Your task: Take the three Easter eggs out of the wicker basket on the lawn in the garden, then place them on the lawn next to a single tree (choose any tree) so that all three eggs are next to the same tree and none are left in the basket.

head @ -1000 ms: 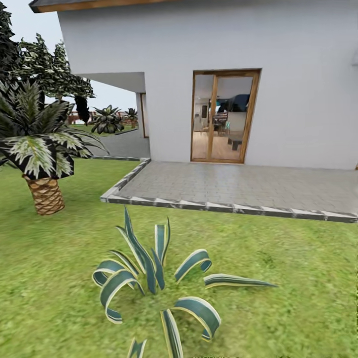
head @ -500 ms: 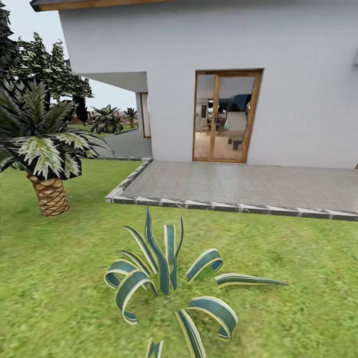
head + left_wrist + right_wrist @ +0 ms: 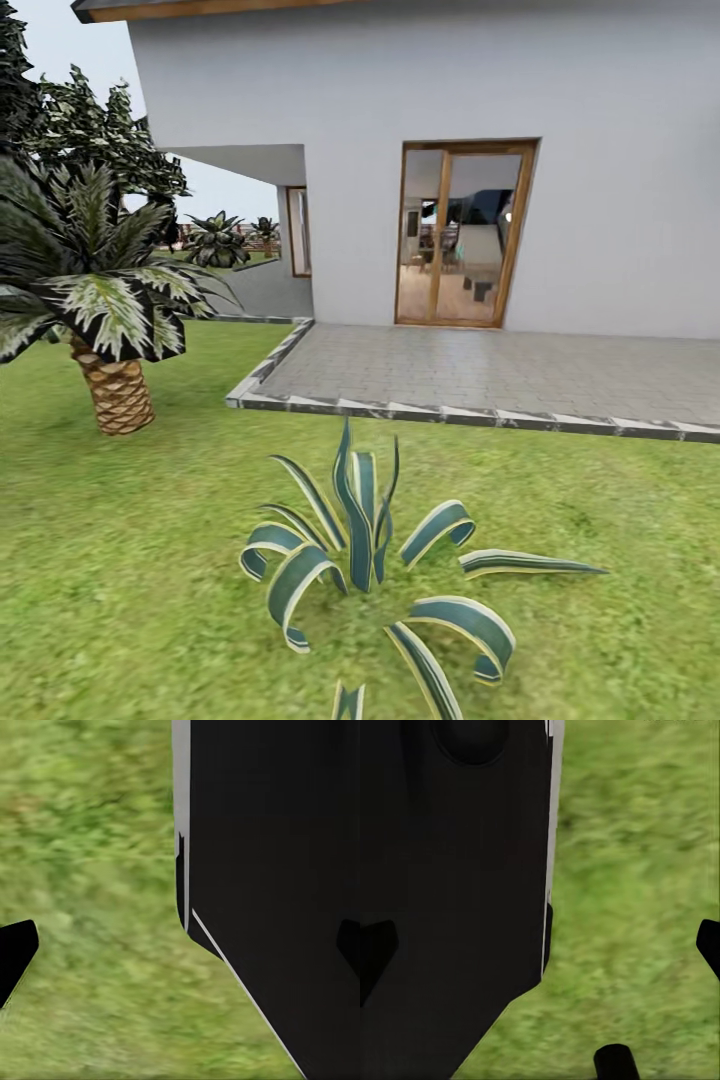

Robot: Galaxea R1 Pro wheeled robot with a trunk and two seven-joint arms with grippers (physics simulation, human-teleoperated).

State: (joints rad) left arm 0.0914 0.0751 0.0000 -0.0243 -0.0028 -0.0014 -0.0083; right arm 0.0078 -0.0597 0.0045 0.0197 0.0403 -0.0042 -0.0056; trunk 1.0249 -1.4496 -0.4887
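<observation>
The lawn (image 3: 130, 560) of mottled green grass spreads across the head view. The Easter eggs and the wicker basket are out of view. A tall leafy tree (image 3: 100, 130) rises at the far left behind a palm. In the left wrist view my left gripper (image 3: 180, 949) hangs open over grass, its dark fingertips (image 3: 15, 952) far apart, with nothing between them. My right gripper (image 3: 542, 945) is open too, empty above the grass, beside the robot's black body (image 3: 450, 907).
A striped agave plant (image 3: 370, 560) grows close in front. A palm with a scaly trunk (image 3: 118, 390) stands at the left. A paved terrace (image 3: 500, 375) with a stone kerb lies before the white house and its glass door (image 3: 462, 235).
The whole head view has panned left, so the agave, palm and house sit further right in the picture. Nothing in the garden has itself moved.
</observation>
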